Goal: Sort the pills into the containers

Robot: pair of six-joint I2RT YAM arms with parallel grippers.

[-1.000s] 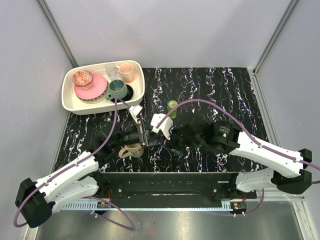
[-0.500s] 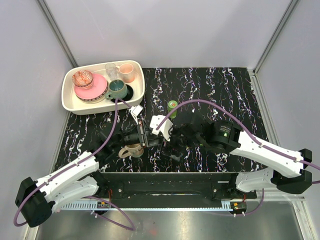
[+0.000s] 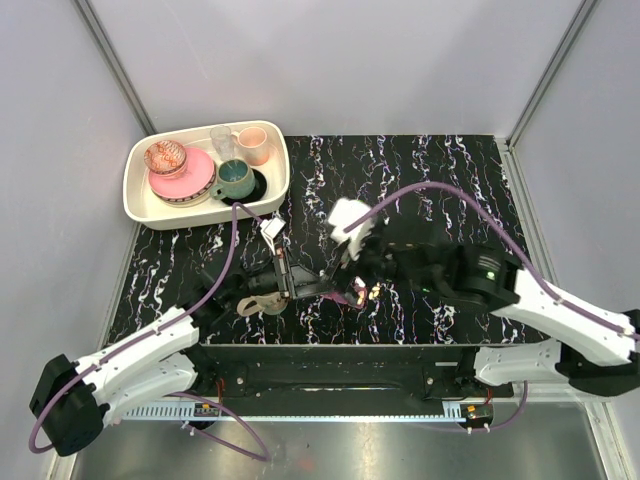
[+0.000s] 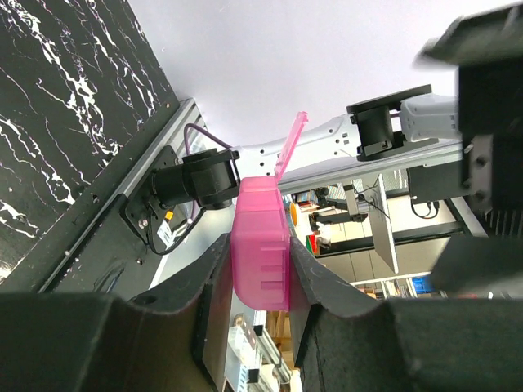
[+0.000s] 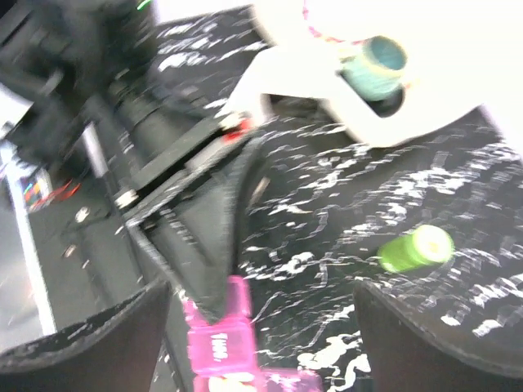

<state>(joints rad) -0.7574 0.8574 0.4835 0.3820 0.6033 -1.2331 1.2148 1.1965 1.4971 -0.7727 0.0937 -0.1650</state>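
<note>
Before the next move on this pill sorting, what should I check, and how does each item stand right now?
1. Left fingers shut on the pill box: ok.
2. One box lid flipped open: ok.
3. Right fingers spread wide, holding nothing: ok.
4. Green bottle in the right wrist view: ok.
5. Bottle's cap on or off: cannot tell.
6. Pills inside a compartment or beside the box: cannot tell.

Bright even light; right-wrist motion blur
</note>
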